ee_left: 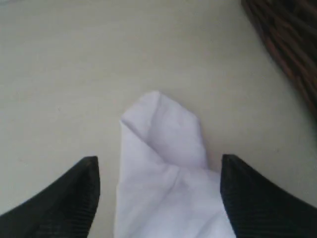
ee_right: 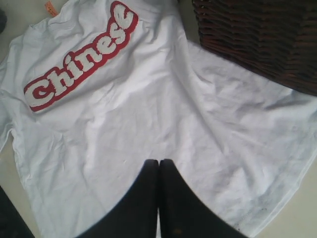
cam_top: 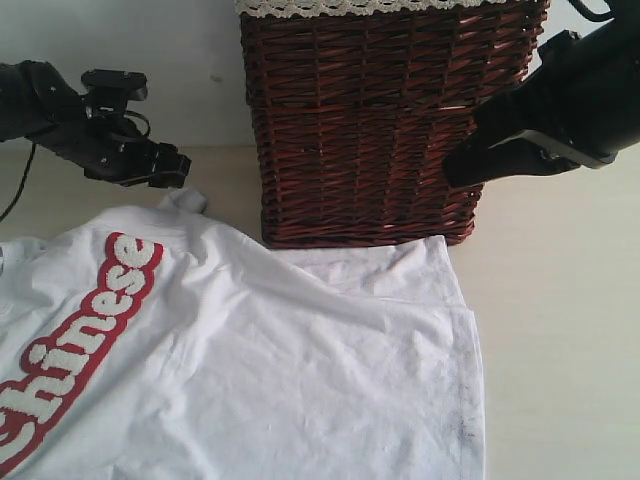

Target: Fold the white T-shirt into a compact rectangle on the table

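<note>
The white T-shirt (cam_top: 260,370) lies spread on the table (cam_top: 560,350), red-edged "Chinese" lettering (cam_top: 90,320) facing up. Its hem reaches the foot of the basket. A folded sleeve tip (cam_top: 186,200) pokes out at the back left. My left gripper (cam_top: 170,172) hovers over that tip, open; in the left wrist view the sleeve tip (ee_left: 163,148) lies between the spread fingers of the left gripper (ee_left: 159,161), ungripped. My right gripper (cam_top: 455,170) hangs by the basket's right side, shut and empty. From the right wrist, the right gripper (ee_right: 159,162) is above the T-shirt (ee_right: 148,114), whose orange neck tag (ee_right: 49,7) shows.
A tall dark wicker basket (cam_top: 370,120) with cream lace trim stands at the back centre, touching the shirt's hem. Bare tabletop (ee_left: 74,74) lies beyond the sleeve, and the basket (ee_left: 287,39) is close beside the left gripper. The shirt's front part runs out of the exterior view.
</note>
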Robot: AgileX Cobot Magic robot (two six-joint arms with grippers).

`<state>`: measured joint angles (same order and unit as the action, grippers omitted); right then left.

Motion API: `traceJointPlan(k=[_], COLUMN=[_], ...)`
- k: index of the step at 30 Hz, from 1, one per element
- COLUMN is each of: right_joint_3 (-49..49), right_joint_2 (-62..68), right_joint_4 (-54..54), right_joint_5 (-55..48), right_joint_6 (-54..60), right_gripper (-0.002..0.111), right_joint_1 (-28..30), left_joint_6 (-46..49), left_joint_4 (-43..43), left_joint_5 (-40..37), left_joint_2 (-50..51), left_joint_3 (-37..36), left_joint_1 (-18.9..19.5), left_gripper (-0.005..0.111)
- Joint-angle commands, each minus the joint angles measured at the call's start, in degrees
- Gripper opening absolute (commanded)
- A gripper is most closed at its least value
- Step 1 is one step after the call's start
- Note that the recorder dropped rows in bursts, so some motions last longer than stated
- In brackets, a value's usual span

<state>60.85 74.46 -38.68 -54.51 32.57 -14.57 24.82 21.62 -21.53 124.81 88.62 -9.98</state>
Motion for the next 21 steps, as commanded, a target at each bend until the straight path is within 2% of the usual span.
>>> traceJointPlan(k=[1,4,10,12,18,21], right_joint_3=[0.13,0.13,0.13,0.13,0.13,0.13], right_joint_2=[-0.46,-0.46,-0.46,-0.46,-0.46,-0.46], right_joint_4=[-0.44,-0.44,-0.44,-0.44,-0.44,-0.44], right_joint_5=[0.37,0.48,0.48,0.48,0.48,0.48], right_joint_6=[0.75,0.75,0.75,0.64,0.64,0.64], right_gripper=[0.0,0.0,0.0,0.0,0.0,0.0], right_joint_1=[-0.09,-0.09,-0.09,-0.09,-0.09,-0.09], left_joint_6=[-0.55,-0.55,-1.24,-1.24,0.68,-0.24], left_joint_4=[0.26,0.12,-0.19,-0.19,-1.93,-3.1], left_joint_5=[0.14,-2.76,2.31,5.21,6.72,8.32], left_joint_2=[5.47,9.71,13.1,13.1,13.21,12.6], left_joint_3=[5.07,9.01,10.14,10.14,10.14,10.14], left_joint_1=[-0.81,-1.25,-1.33,-1.33,-1.33,-1.33], left_gripper=[0.068,0.066,0.062,0.053,0.003,0.003])
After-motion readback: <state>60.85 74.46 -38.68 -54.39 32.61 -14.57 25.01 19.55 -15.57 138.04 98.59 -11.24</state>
